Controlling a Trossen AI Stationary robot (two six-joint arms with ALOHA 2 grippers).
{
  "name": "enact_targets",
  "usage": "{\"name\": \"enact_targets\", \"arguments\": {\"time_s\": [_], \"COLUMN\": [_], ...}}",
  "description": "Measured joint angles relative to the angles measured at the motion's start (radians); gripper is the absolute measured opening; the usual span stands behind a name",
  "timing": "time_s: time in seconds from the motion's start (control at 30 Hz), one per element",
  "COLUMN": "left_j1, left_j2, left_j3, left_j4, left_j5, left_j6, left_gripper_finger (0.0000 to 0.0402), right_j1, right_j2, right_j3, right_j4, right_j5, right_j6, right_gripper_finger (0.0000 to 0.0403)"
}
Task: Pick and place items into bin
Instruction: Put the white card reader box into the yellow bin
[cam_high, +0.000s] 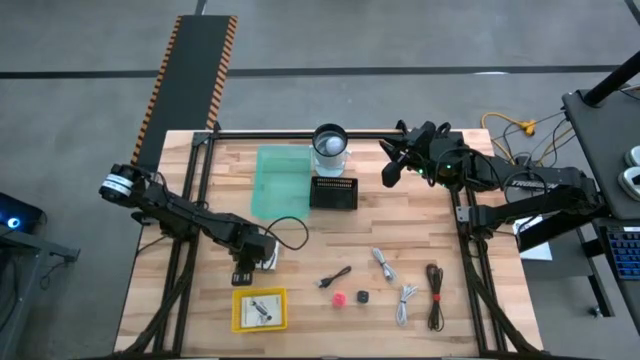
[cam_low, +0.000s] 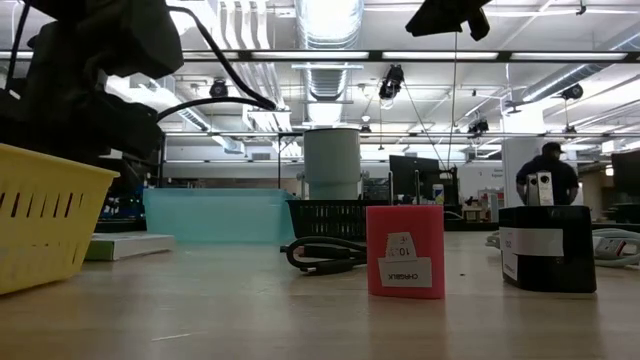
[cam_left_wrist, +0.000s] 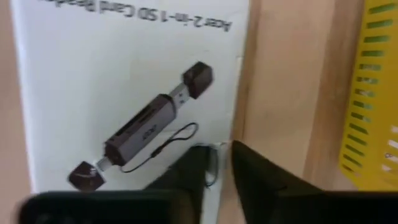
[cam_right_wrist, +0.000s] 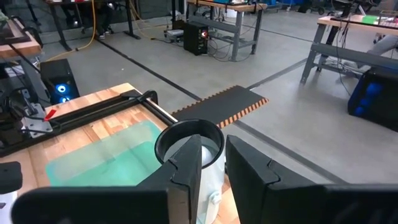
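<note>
A white printed card (cam_left_wrist: 130, 81) with a picture of a card reader lies flat on the wood, just beyond the yellow bin (cam_high: 259, 309). My left gripper (cam_left_wrist: 217, 168) points steeply down on the card's edge nearest the bin, and is still closing on it. The bin holds another white card (cam_high: 262, 308). A black cable (cam_high: 335, 277), a small red piece (cam_high: 339, 298), a black cube (cam_high: 362, 297) and grey (cam_high: 382, 263), white (cam_high: 404, 303) and brown (cam_high: 433, 295) cables lie to the right. My right gripper (cam_high: 393, 165) hangs high at the far right, shut on nothing. My left gripper comes from above, pointing steeply down, at the card's long edge (cam_left_wrist: 233, 134) on the bin's side. That edge runs into the narrow gap between the fingers. One finger (cam_left_wrist: 180, 180) stands over the printed face, the other (cam_left_wrist: 261, 177) over the bare wood. The card lies flat on the table.
At the far middle stand a green tray (cam_high: 282, 180), a black basket (cam_high: 334, 192) and a white cylinder (cam_high: 330, 148). In the right wrist view the cylinder (cam_right_wrist: 199, 155) is just beyond the fingers. Black frame rails (cam_high: 465, 230) run along the table's sides.
</note>
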Motion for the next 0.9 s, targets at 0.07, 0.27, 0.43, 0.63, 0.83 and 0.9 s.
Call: {"name": "enact_targets", "arguments": {"time_s": [0.07, 0.27, 0.43, 0.63, 0.83, 0.9], "left_j1": [0.000, 0.001, 0.005, 0.005, 0.006, 0.005], "left_j2": [0.000, -0.005, -0.038, -0.122, -0.211, -0.227], "left_j3": [0.001, 0.010, 0.048, 0.135, 0.234, 0.272], "left_j4": [0.003, -0.014, -0.137, -0.213, -0.208, -0.208], "left_j5": [0.004, 0.064, 0.137, 0.141, 0.147, 0.147], "left_j6": [0.000, 0.002, 0.005, -0.022, -0.144, -0.218], "left_gripper_finger": [0.0016, 0.0005, 0.0002, 0.0000, 0.0000, 0.0000], "right_j1": [0.000, 0.000, 0.000, 0.000, 0.000, 0.000], "right_j2": [0.000, 0.000, 0.000, 0.000, 0.000, 0.000], "right_j3": [0.000, 0.000, 0.000, 0.000, 0.000, 0.000], "right_j4": [0.000, 0.001, 0.002, 0.002, 0.002, 0.002], "right_j5": [0.000, 0.000, 0.000, 0.000, 0.000, 0.000], "right_j6": [0.000, -0.002, -0.002, 0.000, 0.000, 0.001], "right_gripper_finger": [0.0061, 0.0059, 0.0059, 0.0059, 0.0059, 0.0059]}}
